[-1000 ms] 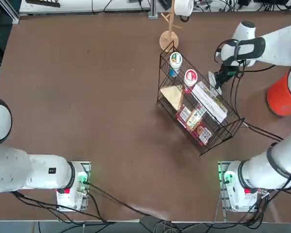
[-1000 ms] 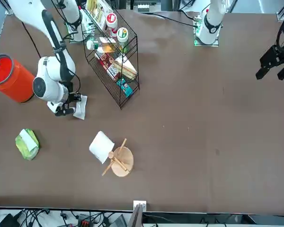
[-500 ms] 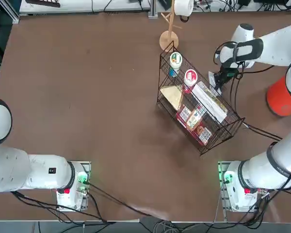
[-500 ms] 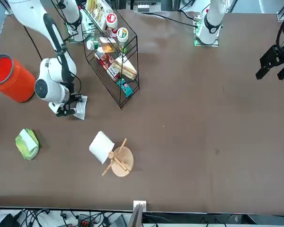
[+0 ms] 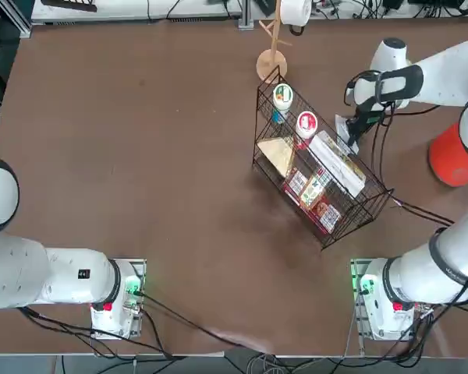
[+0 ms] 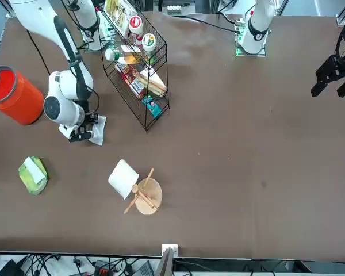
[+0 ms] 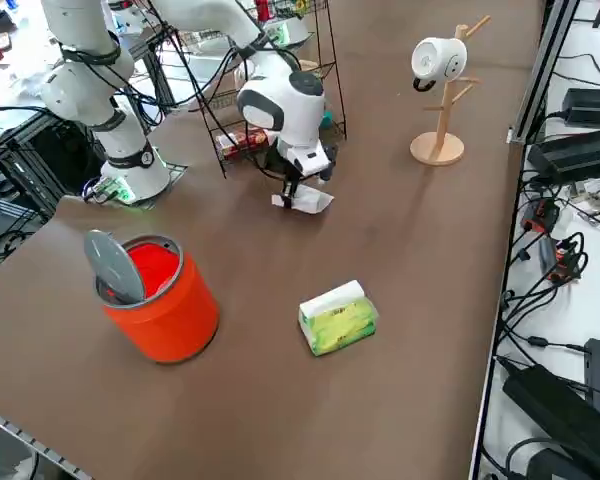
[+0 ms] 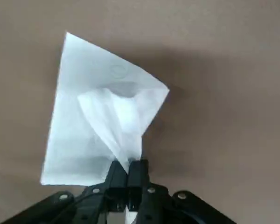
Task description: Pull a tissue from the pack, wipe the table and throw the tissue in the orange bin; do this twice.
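A: The right claw (image 8: 127,175) is clamped on a pinch of the tissue (image 8: 102,116), fingers together, pointing down at the worktop (image 5: 140,156). Why so low?

B: The pinch gathers the sheet near one edge, so the rest spreads flat on the brown surface; that suits a wiping stroke. In the side view the tissue (image 7: 305,199) lies on the worktop directly under the claw (image 7: 291,186), just beside the wire basket (image 7: 280,90).

A: And the other task items?

B: The pack (image 7: 338,317) lies well apart from the claw, toward the worktop's far edge from the robot, a white sheet standing in its slot, ready for another pull. The orange bin (image 7: 156,296) stands at the robot's right, lid tipped up, mouth open to receive the tissue. Front view shows the same layout: pack (image 6: 33,174), bin (image 6: 12,96), claw (image 6: 80,135) between them and the basket (image 6: 137,63).

A: What differs from a second earlier?

B: Little. In the front view the wrist housing and the tissue (image 6: 96,130) have crept slightly toward the basket and the robot; in the top view the claw (image 5: 354,132) has barely shifted. The grip is unchanged. Pack, bin, basket and mug stand (image 6: 144,198) have stayed put. I judge this a slow wipe in progress, bin drop not yet begun.
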You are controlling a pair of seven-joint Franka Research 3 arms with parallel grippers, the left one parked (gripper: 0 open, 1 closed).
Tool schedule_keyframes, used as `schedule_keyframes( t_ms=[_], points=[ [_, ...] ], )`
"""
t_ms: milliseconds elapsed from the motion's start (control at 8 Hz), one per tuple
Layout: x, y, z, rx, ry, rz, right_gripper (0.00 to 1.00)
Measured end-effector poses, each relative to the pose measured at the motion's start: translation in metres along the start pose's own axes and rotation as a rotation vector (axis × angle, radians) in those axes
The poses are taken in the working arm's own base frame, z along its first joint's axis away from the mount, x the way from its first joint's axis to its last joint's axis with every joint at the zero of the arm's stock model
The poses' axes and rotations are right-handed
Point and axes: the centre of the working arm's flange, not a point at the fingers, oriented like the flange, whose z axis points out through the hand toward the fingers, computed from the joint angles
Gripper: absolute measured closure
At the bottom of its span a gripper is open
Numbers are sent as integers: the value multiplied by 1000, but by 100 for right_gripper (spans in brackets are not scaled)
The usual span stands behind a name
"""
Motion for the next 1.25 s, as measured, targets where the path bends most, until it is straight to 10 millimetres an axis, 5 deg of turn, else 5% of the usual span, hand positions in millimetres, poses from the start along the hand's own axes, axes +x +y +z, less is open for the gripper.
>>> schedule_keyframes(
  t_ms=[625, 1250],
  points=[
    [-15, 37, 1, -103, -94, -33, 98],
    [-30, 48, -27, -139, -147, -33, 98]
  ],
)
